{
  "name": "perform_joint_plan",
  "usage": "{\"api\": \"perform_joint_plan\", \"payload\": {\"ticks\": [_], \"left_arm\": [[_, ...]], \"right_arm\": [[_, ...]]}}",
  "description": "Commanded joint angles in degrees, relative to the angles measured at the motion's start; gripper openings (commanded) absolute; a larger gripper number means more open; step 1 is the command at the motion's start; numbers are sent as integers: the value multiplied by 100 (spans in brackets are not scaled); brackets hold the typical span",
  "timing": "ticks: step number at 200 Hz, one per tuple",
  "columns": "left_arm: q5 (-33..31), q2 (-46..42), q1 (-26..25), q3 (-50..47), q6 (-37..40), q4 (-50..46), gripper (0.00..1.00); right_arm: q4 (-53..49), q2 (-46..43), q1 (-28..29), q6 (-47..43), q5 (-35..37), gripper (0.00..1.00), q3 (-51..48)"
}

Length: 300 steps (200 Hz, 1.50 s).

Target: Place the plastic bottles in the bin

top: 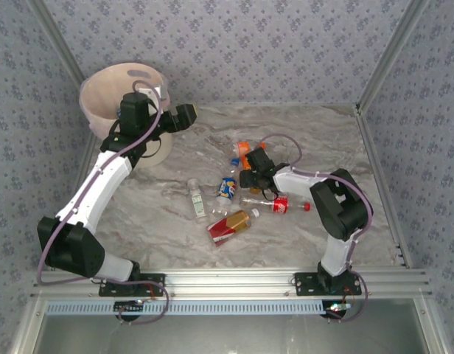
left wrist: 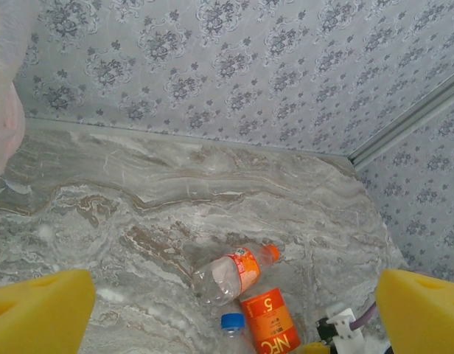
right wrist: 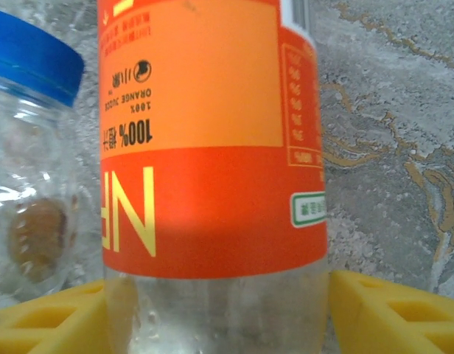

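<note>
Several plastic bottles lie in the middle of the marble table (top: 308, 147). My right gripper (right wrist: 216, 317) is down among them, its yellow fingers (right wrist: 389, 313) closing on both sides of the clear base of an orange-and-red NFC bottle (right wrist: 205, 147) that lies on the table. A blue-capped bottle (right wrist: 32, 147) lies just left of it. My left gripper (top: 184, 116) hangs open and empty beside the cream bin (top: 102, 88) at the far left. From there it looks down on an orange-capped bottle (left wrist: 231, 273) and the NFC bottle (left wrist: 267, 321).
More bottles lie nearer the arms: a blue-label one (top: 227, 188), a clear green-label one (top: 197, 198), a red-label one (top: 275, 204) and a red-and-yellow one (top: 228, 225). Patterned walls close in the table at the back and sides.
</note>
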Motion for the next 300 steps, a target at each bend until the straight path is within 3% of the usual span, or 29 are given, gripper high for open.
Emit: {"api": "perform_joint_plan", "payload": {"ticks": [1, 60, 152, 204, 246, 300], "left_arm": [[136, -50, -41, -40, -94, 37, 98], [193, -29, -76, -151, -130, -26, 98], [787, 401, -351, 332, -72, -260, 98], [998, 693, -685, 486, 70, -180, 98], [1404, 873, -883, 492, 172, 57, 98], [2095, 1304, -1113, 696, 71, 389, 98]], "right_arm": [[-73, 154, 17, -65, 349, 69, 167], [574, -347, 12, -418, 744, 54, -291], [2609, -1794, 121, -1099, 921, 44, -1570], [3669, -2167, 158, -1136, 49, 43, -1916], [4704, -2255, 201, -1084, -690, 42, -2169], [5298, -2175, 210, -633, -1642, 42, -2116]]}}
